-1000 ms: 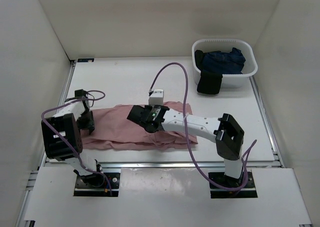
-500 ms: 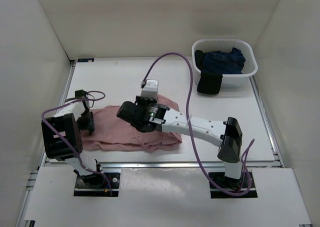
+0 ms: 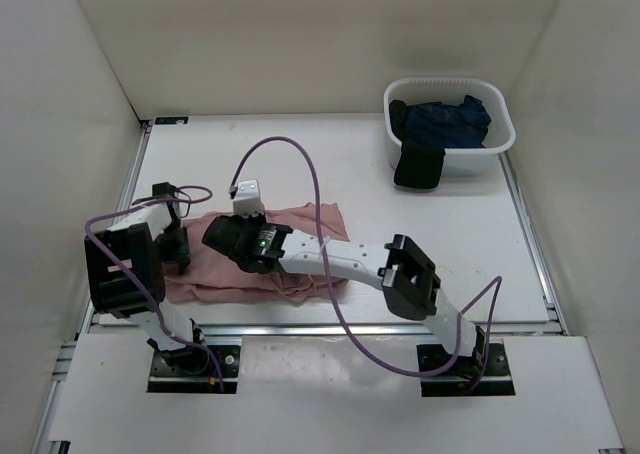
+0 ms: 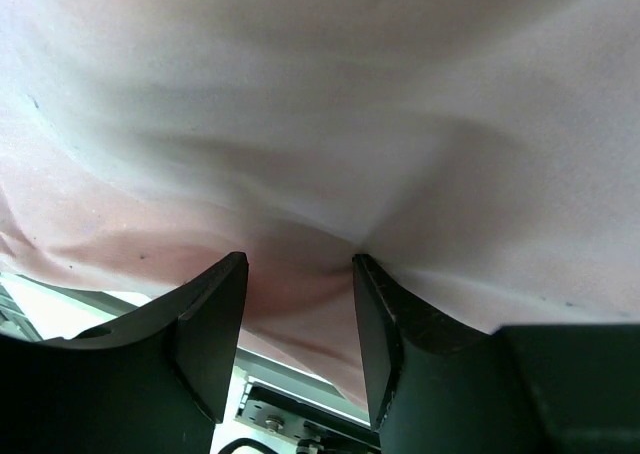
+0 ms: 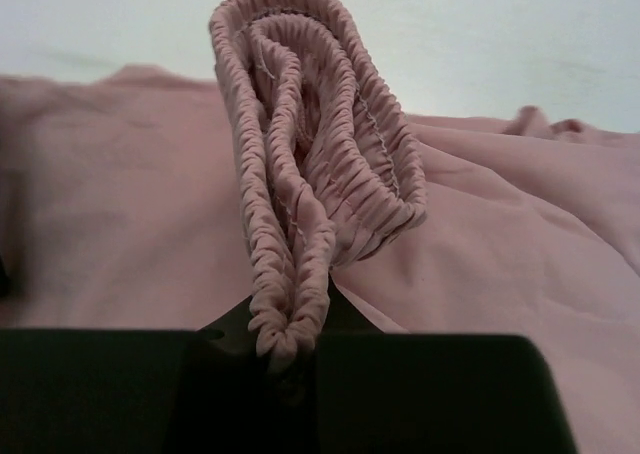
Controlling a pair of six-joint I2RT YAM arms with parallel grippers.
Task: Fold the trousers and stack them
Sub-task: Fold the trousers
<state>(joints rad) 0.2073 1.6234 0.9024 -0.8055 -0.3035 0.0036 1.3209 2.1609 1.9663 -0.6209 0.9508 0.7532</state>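
Trousers (image 3: 310, 222) lie half-folded on the surface (image 3: 420, 224), front left. We see the right hand (image 5: 290, 346) pinching the waistband (image 5: 320, 174), the left hand (image 4: 298, 304) spread over them. Risk: soft waistband slips out, undoing the fold.

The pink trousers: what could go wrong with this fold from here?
1. The right gripper pinches only a bunched edge of the waistband. The elastic could slip out mid-fold.
2. The left gripper has its fingers apart over the trousers, so that end may drag and the fold may land crooked.
3. The right arm's purple cable loops above the cloth and could snag.
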